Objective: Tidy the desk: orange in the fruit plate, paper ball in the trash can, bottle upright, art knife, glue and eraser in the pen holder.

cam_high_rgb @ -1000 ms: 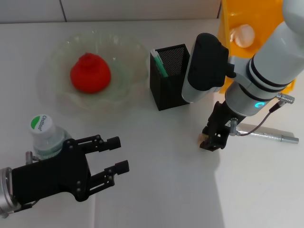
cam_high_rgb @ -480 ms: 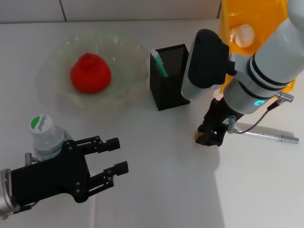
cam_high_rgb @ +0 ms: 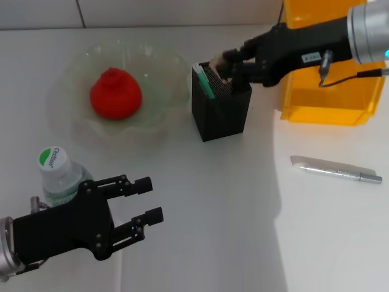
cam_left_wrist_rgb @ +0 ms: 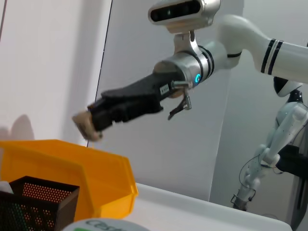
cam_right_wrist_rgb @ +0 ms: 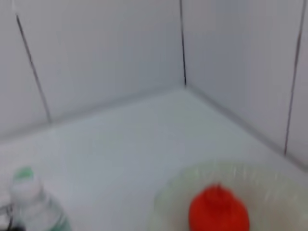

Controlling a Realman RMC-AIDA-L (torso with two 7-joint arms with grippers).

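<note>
My right gripper reaches in from the right and hangs just over the open top of the black mesh pen holder. In the left wrist view the right gripper is shut on the small beige eraser. A green-and-white stick, apparently the glue, stands in the holder. The silver art knife lies on the table to the right. The orange sits in the fruit plate. Standing upright, the bottle is beside my open left gripper. My right arm crosses the trash can; the paper ball is hidden.
A white tiled wall runs along the table's far edge. The right wrist view looks down on the orange in its plate and the bottle.
My right gripper rose from the table beside the art knife with the eraser and swung left and back to above the pen holder. The left arm has not moved.
</note>
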